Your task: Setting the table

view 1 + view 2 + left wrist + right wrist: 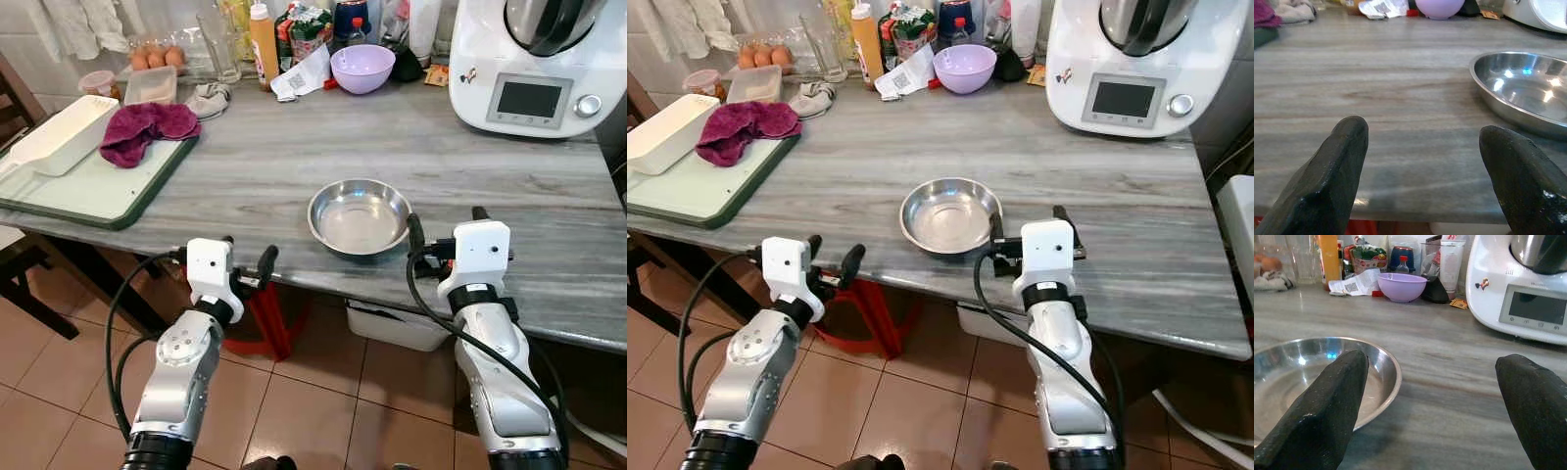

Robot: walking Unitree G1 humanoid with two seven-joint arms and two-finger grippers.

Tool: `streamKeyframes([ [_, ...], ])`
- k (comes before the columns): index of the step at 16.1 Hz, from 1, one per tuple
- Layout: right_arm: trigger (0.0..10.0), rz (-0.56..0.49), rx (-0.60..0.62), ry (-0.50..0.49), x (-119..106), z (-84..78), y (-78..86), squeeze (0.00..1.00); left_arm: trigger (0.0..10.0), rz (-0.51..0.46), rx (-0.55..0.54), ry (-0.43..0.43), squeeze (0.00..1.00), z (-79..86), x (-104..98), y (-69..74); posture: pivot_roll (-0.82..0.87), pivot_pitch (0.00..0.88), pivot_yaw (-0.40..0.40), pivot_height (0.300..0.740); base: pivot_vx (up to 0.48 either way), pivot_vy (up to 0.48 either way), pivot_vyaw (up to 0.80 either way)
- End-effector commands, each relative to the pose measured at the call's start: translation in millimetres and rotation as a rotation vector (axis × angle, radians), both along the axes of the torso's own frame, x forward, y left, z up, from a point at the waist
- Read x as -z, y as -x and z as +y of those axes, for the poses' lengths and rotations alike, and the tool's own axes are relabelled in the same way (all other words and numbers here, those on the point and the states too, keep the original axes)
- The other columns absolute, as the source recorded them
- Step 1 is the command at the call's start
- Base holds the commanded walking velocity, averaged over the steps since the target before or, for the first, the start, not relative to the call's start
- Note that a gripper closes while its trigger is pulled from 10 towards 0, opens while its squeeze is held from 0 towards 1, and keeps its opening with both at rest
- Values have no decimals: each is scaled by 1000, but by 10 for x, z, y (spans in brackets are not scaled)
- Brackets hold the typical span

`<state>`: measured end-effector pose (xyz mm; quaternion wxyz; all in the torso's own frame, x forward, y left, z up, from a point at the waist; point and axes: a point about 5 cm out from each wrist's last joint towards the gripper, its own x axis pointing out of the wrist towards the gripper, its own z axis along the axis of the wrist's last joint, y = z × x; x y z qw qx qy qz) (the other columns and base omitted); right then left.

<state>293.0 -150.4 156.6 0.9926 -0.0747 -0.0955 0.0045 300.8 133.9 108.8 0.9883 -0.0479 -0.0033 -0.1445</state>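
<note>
From the left eye we count one steel bowl (359, 215) on the grey tabletop (294, 157), empty and just inside the near edge. Along the far edge stand one purple bowl (362, 67), one orange bottle (263, 44), a clear glass (217, 44) and a row of eggs (157, 57). One white appliance (534, 64) takes the far right corner. At the left edge lies one green board (98, 186), carrying one white tray (61, 135) and one maroon cloth (147, 127). We see two grippers: the left gripper (245, 257) hangs off the near edge, short of the table, with its fingers apart and empty; the right gripper (446, 223) sits at the near edge just beside the steel bowl's right rim, its fingers spread and holding nothing.

From the right eye we get the same count, and the table's right edge comes into sight; a red stool (867, 318) stands on the tiled floor (921, 401) under the near edge.

In the left wrist view we look between two black fingers (1332, 171), wide apart, over bare tabletop toward the steel bowl's rim, with the purple bowl far behind.

In the right wrist view the two fingers (1327, 401) are likewise wide apart; one overlaps the steel bowl's rim, though we cannot tell whether it touches. Nothing stands between this gripper and the steel bowl. The appliance's screen (1537, 308) is blank here.
</note>
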Motion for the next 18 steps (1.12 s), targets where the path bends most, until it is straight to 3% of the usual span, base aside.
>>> streamKeyframes([
  [1,10000,-14,-9,-26,-52,23,-10,0,10000,12,-7,-3,0,22,18,13,-119,102,97,740,0,0,0],
  [3,10000,3,-13,-5,-46,46,-33,0,10000,18,-28,-4,0,-6,36,24,-118,100,94,740,0,0,0],
  [11,10000,14,-12,-33,-52,55,-43,0,10000,15,-54,-29,0,1,-1,-16,-121,127,99,740,0,0,-713],
  [12,10000,-24,-37,-61,-106,99,-16,0,10000,12,-63,-40,0,8,-9,-7,-117,134,100,740,0,0,0],
  [15,10000,15,-5,-131,-92,71,-40,0,10000,13,-79,-59,0,33,-17,22,-106,145,100,740,0,0,0],
  [18,10000,16,32,-71,-91,56,-73,0,10000,20,-85,-72,0,41,-5,60,-88,153,88,740,0,0,0],
])
